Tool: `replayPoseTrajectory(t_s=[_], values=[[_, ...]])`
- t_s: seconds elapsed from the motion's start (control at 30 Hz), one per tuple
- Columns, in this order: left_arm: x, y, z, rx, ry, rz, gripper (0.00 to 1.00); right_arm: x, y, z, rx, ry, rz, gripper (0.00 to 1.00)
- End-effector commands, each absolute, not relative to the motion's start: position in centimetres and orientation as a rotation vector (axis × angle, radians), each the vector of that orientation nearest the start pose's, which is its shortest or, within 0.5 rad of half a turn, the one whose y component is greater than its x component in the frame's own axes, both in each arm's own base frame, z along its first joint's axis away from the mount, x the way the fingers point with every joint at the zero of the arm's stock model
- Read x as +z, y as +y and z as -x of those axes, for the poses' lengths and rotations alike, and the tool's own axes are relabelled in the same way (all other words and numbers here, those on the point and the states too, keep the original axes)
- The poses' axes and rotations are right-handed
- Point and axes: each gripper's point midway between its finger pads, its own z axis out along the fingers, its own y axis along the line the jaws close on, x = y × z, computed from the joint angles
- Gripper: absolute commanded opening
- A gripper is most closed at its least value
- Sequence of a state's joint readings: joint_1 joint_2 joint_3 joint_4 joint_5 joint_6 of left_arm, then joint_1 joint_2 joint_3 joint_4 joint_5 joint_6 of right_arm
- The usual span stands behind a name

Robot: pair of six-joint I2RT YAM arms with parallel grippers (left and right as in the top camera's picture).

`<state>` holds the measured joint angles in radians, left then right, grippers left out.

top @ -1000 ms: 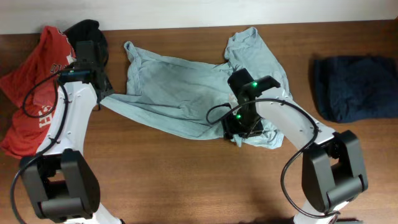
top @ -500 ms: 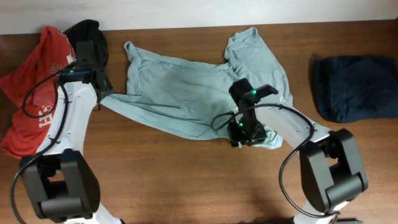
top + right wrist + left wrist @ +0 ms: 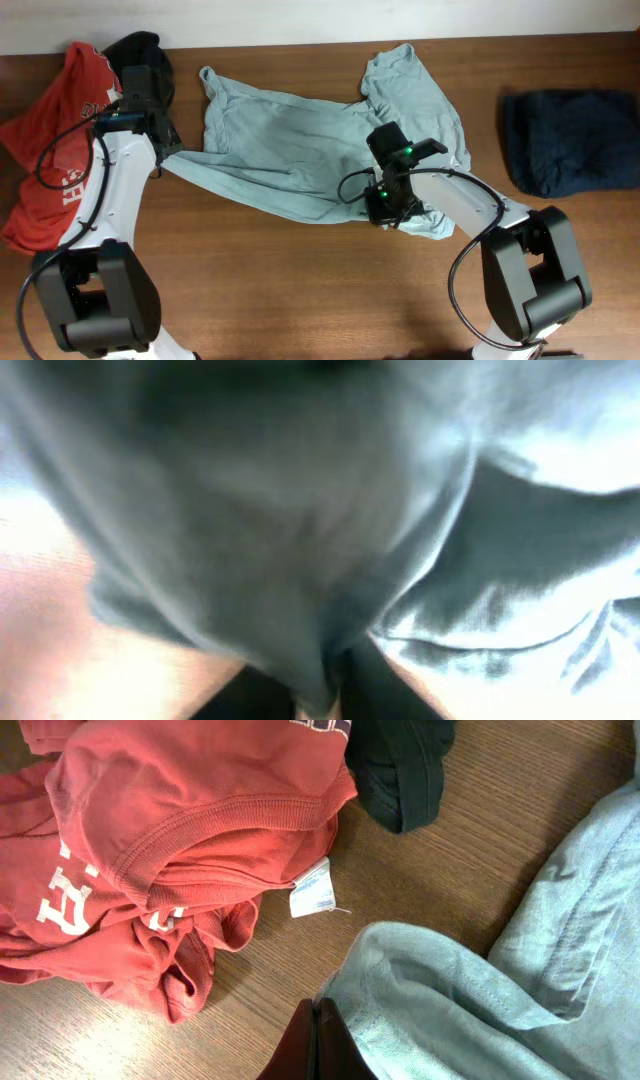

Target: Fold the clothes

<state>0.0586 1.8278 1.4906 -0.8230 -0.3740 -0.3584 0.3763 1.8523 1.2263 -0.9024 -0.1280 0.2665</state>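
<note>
The pale grey-blue T-shirt (image 3: 290,150) lies crumpled across the middle of the wooden table. Its left corner is pulled out to a point at my left gripper (image 3: 168,152). In the left wrist view that gripper (image 3: 314,1010) is shut, with the edge of the T-shirt (image 3: 450,1010) pinched at its tip. My right gripper (image 3: 385,212) sits low on the shirt's lower right edge. The blurred right wrist view shows the right gripper (image 3: 325,695) closed on a hanging fold of the T-shirt (image 3: 280,540).
A red tee with white lettering (image 3: 60,150) and a black garment (image 3: 145,55) are heaped at the far left, close to my left arm. A white label (image 3: 312,898) sticks out of the red tee (image 3: 180,820). A navy garment (image 3: 570,140) lies at the right edge.
My right gripper has closed on the shirt's lower right edge and shifted slightly along it. The left arm and the stretched left corner have not moved.
</note>
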Motion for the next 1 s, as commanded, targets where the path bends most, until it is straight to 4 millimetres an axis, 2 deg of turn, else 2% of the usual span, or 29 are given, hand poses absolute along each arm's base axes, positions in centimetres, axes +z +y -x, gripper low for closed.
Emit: replayPoseTrajectory(t_s=[0.0, 0.07, 0.13, 0.27, 0.3, 0.47, 0.67, 0.97], values=[[13.4, 9.0, -43.1, 0.425, 2.566, 0.635, 0.01, 2.9, 13.8, -30.8, 0.164, 3.122, 0.115, 0.04], [13.5, 9.0, -43.3, 0.423, 2.558, 0.635, 0.01, 3.5, 13.6, -30.7, 0.162, 3.122, 0.077, 0.04], [14.0, 9.0, -43.5, 0.417, 2.544, 0.634, 0.01, 5.0, 13.5, -30.7, 0.169, 3.109, 0.056, 0.04], [16.5, 9.0, -43.7, 0.408, 2.512, 0.621, 0.01, 10.6, 12.4, -30.8, 0.181, 3.042, 0.017, 0.04], [17.9, 9.0, -43.6, 0.405, 2.491, 0.609, 0.01, 12.7, 11.7, -30.6, 0.190, 3.018, -0.007, 0.04], [22.4, 9.1, -42.7, 0.382, 2.394, 0.615, 0.01, 18.2, 8.9, -28.4, 0.200, 2.977, -0.126, 0.04], [26.2, 9.0, -41.0, 0.357, 2.315, 0.617, 0.01, 21.7, 6.7, -25.1, 0.242, 2.937, -0.217, 0.04], [29.5, 9.6, -37.8, 0.405, 2.257, 0.638, 0.01, 23.3, 5.8, -21.4, 0.237, 2.948, -0.233, 0.04]])
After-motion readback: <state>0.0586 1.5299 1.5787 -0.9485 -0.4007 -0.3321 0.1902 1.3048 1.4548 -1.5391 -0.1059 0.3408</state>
